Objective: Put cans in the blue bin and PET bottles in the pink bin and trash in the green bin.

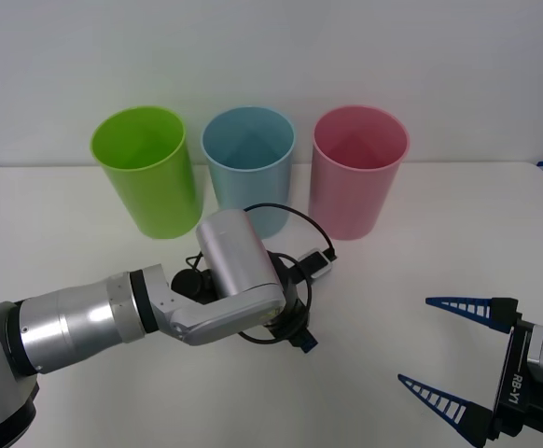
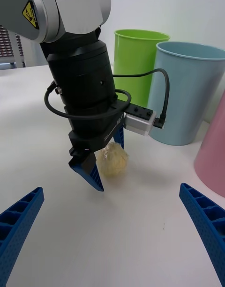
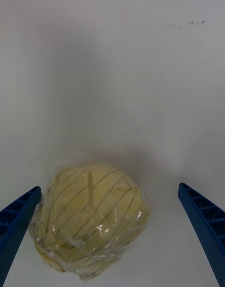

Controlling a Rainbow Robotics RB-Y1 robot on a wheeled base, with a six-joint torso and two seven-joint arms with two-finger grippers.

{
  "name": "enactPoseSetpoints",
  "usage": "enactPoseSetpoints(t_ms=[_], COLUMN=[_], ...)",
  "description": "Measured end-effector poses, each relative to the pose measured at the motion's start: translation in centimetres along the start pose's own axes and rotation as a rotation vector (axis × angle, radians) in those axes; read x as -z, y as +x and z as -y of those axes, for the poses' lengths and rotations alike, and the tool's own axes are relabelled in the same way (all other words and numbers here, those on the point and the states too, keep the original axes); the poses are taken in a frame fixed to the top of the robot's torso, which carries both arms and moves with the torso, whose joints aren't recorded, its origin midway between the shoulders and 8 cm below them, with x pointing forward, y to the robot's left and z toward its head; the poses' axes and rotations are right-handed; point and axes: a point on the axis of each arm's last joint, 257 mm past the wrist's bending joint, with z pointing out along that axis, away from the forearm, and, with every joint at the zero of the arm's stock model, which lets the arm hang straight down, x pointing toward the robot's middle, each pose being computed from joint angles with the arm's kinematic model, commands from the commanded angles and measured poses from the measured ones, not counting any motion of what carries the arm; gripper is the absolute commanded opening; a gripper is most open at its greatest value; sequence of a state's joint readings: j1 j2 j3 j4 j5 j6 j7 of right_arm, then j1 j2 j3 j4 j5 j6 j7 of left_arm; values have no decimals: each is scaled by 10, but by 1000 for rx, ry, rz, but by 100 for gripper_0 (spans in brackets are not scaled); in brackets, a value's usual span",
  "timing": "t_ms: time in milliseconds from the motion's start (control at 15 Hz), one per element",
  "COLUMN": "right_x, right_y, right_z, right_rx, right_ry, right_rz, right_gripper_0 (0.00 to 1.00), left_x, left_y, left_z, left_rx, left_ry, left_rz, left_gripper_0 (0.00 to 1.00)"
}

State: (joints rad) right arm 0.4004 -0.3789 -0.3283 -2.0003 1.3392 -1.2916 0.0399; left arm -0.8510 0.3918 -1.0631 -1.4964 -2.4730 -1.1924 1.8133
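On the white desk [image 1: 85,215] before you, three bins stand in a row against the wall: the green bin [image 1: 146,173] at the left, the blue bin [image 1: 250,163] in the middle, the pink bin [image 1: 358,168] at the right, each upright and just beside the next. Your left tool [image 2: 105,167] points down at the desk in front of the blue bin, fingers spread wide on either side of the trash [image 3: 89,221]. That trash, a pale yellow wrinkly ball under clear film, rests on the desk between those fingers, near one of them; you cannot tell whether it touches. Your right tool [image 1: 439,350] waits raised at the desk's right, fingers apart and holding nothing, well apart from the bins
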Motion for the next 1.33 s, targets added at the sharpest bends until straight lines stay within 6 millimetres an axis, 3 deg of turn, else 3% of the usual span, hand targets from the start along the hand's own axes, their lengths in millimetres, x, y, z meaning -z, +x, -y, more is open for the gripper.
enactPoseSetpoints(t_ms=[200,267,333,467,533,1333], right_x=[0,0,0,0,0,0], right_y=[0,0,0,0,0,0], right_z=[0,0,0,0,0,0], right_rx=[0,0,0,0,0,0], right_ry=[0,0,0,0,0,0], right_rz=[0,0,0,0,0,0], right_gripper_0=[100,100,100,100,100,100], left_x=[-4,-5,-5,-5,-6,0], left_y=[1,2,2,2,2,-11], left_z=[-1,-1,-2,-2,-1,-3], left_rx=[8,9,10,11,12,-7], left_ry=[-2,-3,-3,-2,-2,3], left_rz=[-5,-7,-8,-7,-8,54], left_gripper_0=[100,95,75,10,0,0])
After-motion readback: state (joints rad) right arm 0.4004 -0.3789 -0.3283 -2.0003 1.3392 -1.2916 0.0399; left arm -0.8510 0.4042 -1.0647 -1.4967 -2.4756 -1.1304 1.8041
